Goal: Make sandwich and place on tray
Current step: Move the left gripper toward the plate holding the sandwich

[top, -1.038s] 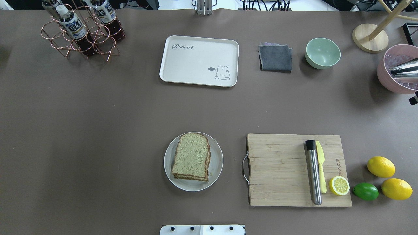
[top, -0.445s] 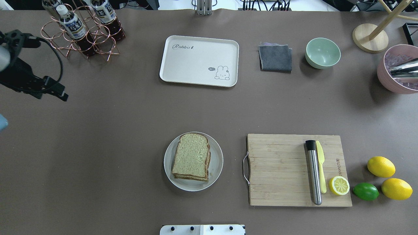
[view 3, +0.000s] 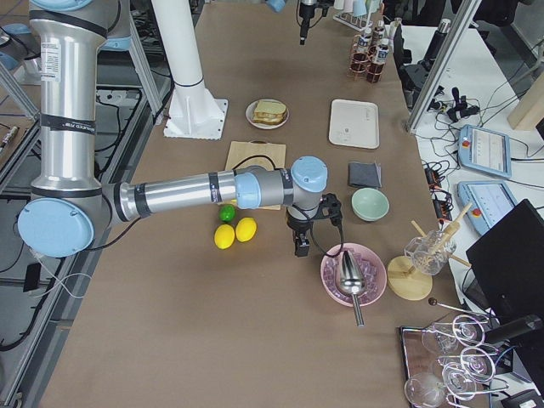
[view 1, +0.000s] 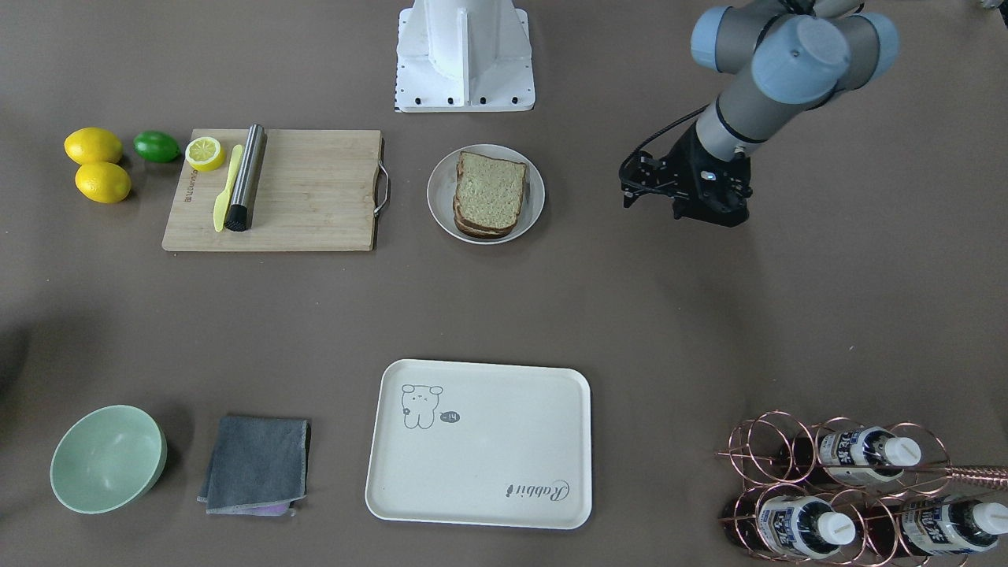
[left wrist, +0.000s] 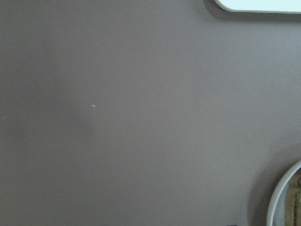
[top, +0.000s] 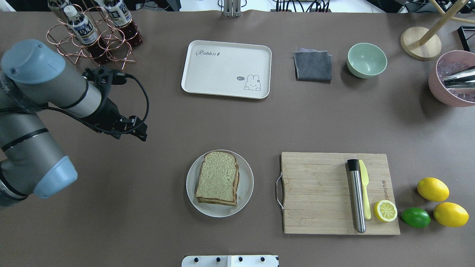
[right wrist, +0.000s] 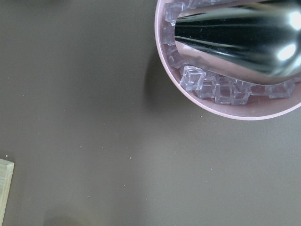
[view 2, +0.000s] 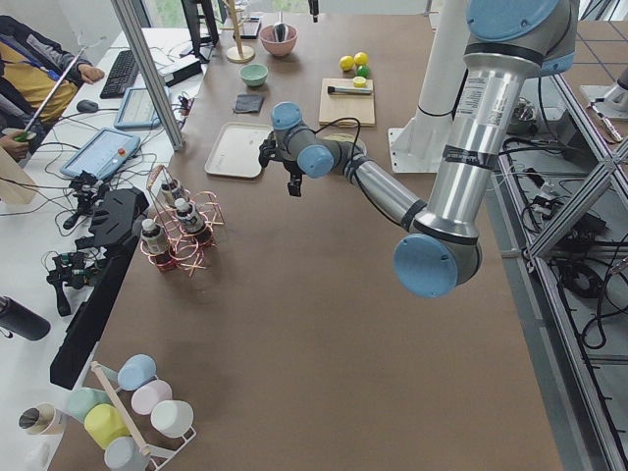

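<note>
**Left arm** (top: pixel 41 107): extended from the robot's left side, with the elbow bent and the forearm angled forward and inward. The wrist was turned so that the left gripper (top: pixel 140 133) pointed straight down. Its jaws stood well apart.

**Right arm** (view 3: pixel 178 195): stretched nearly level, far out to the robot's right. The wrist was bent downward and the right gripper (view 3: pixel 299 246) hung vertically. Its jaws were likewise wide open.
</note>
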You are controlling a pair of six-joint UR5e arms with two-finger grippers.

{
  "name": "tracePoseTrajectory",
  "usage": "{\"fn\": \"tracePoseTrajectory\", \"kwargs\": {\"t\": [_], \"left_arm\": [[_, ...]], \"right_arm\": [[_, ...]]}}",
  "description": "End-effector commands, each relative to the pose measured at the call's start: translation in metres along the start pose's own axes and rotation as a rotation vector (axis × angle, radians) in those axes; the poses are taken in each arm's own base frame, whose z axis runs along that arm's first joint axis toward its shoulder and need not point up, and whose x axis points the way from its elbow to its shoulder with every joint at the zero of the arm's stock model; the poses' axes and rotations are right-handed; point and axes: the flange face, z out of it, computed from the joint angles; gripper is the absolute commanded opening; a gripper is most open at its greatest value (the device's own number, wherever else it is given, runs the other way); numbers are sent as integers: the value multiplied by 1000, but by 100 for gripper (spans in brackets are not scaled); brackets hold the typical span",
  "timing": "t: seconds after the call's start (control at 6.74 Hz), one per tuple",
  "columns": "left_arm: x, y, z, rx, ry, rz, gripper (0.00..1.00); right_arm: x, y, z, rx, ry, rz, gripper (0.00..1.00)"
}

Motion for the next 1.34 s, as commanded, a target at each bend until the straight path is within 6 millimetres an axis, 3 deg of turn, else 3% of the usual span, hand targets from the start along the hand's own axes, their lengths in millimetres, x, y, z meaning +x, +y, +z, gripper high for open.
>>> {"fn": "tracePoseTrajectory", "kwargs": {"t": [0.0,0.45,1.19], "left_arm": [[51,35,47,-18,-14,57,70],[65,39,97,-17,42,90,60],[97,55,111,-40,90,78,49]], "right_arm": [[1,0,-1,2,0,1,100],[-1,-1,-3,8,0,-2,100],[2,1,-5,11,1,4,100]]}}
